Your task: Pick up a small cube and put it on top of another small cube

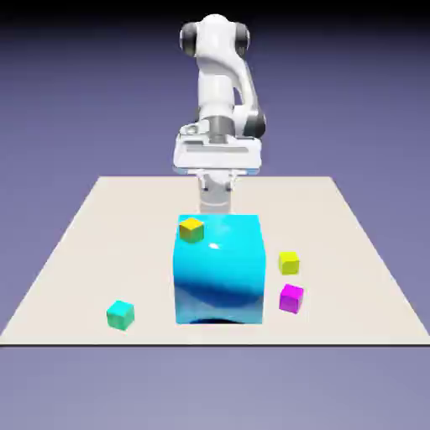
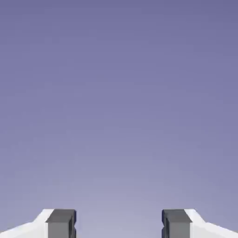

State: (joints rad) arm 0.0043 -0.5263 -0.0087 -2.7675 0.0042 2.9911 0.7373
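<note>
Apparently the pick hasn't begun: the grey-tipped jaws point(image 2: 119, 224) are parted and empty beyond the big glossy cyan cube point(image 1: 220, 273). The small teal cube point(image 1: 121, 316) sits on the pale table point(image 1: 59, 277), off the big cube's side at the exterior view's left; next, probably, reach over and descend.

white Franka Panda arm point(image 1: 220, 92): upright, bent at the elbow | hand: level, across the arm's front in the exterior view | two-finger gripper point(image 2: 119, 223): open, nothing between the tips | grey fingertips point(image 2: 61, 224): well apart, at the hand view's bottom edge, left and right
</note>
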